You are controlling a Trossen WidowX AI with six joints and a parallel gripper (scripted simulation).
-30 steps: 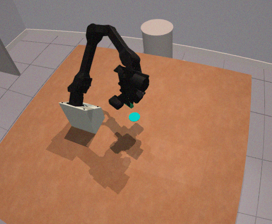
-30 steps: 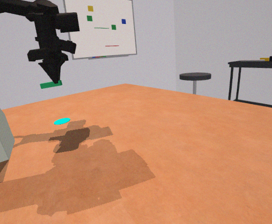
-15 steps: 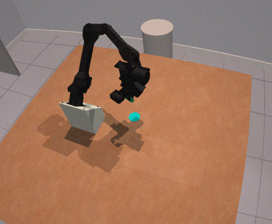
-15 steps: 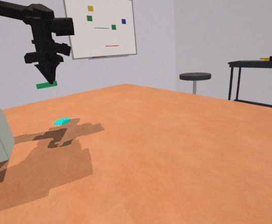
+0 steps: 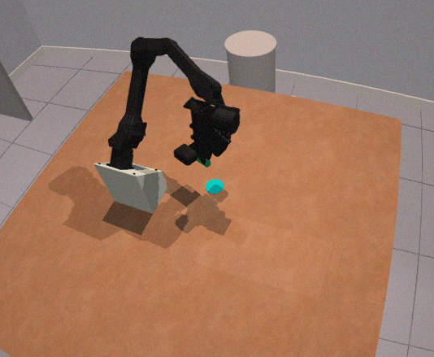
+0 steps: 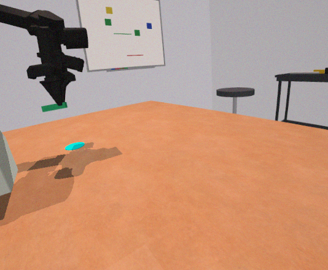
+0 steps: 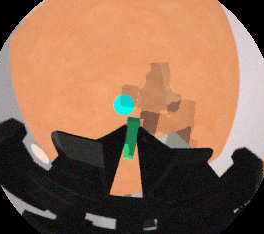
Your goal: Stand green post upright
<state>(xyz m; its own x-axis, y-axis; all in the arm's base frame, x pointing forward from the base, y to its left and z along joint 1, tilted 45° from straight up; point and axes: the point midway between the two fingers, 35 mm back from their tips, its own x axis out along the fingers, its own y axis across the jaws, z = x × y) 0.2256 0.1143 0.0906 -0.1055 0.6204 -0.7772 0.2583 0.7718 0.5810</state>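
— Green post (image 6: 54, 107): why does it hang level, high above the table?

— Because the gripper (image 6: 58, 101) is clamped on it near one end, fingers pointing down; my guess is that it must be tipped on end before it goes onto the cyan circle (image 6: 74, 146); the circle lies on the table below, well apart from the post.

— And the surroundings?

— An orange table top (image 6: 199, 171) crossed by the arm's shadows; behind it a whiteboard (image 6: 122, 30), a stool (image 6: 235, 92), a dark side table (image 6: 309, 77).
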